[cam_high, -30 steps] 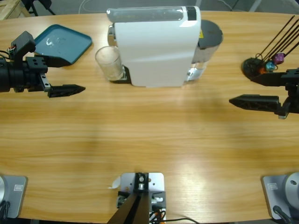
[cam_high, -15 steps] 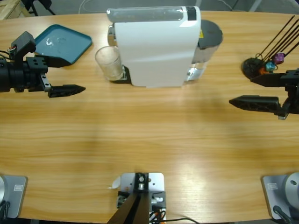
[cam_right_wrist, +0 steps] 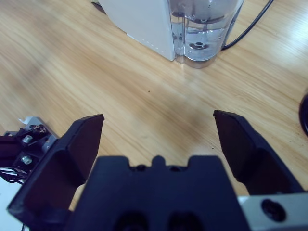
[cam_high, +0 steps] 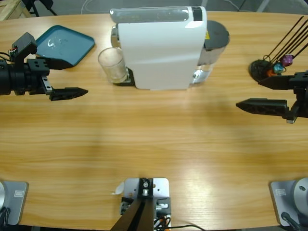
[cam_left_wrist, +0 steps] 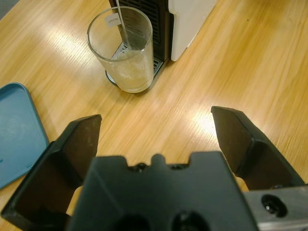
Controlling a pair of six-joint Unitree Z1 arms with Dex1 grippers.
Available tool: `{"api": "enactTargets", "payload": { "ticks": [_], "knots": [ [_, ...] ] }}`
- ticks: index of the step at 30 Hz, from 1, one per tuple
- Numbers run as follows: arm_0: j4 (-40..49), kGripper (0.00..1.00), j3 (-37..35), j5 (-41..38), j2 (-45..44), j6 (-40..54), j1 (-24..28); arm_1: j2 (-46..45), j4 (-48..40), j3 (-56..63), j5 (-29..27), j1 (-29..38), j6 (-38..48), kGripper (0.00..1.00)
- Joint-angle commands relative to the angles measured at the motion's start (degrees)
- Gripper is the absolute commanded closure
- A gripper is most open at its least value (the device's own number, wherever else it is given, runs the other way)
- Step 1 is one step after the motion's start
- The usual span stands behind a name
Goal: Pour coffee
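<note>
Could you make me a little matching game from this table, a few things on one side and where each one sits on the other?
Things:
1. glass
2. teal tray
3. water tank
4. capsule holder

Places:
A. near the table's far left corner, with nothing lying in it
B. clear and part full, at the back end of the coffee machine
C. beside the right gripper, black, with coloured capsules on thin rods
D. standing upright on the machine's drip tray, straight ahead of the open left gripper

Pairs: 1-D, 2-A, 3-B, 4-C
</note>
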Motion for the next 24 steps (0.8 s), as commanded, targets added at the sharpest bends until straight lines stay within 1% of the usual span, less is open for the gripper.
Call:
{"api": "enactTargets", "payload": {
  "ticks": [1, 6, 11, 17, 24],
  "knots": [
    [0.20, 0.000, 1.54, 0.78, 0.52, -0.86, 0.01, 0.35, -0.32, 2.02, -0.25, -0.08, -0.50, 0.000],
    [0.11, 0.000, 1.76, 0.16, -0.20, -0.70, -0.08, 0.85, -0.23, 2.00, -0.14, 0.31, -0.42, 0.000],
    [-0.58, 0.000, 0.19, -1.08, 4.79, -0.51, -0.08, 2.29, -0.32, 1.86, -0.07, 0.54, -0.42, 0.000],
    [-0.77, 0.000, -5.36, -1.49, 13.79, -0.42, 0.43, 3.39, -0.46, 1.66, -0.05, 0.54, -0.42, 0.000],
    [-0.77, 0.000, -12.64, -1.65, 19.80, -0.39, 0.71, 5.66, -0.83, 1.49, 0.37, 0.54, -0.42, 0.000]
  ]
}}
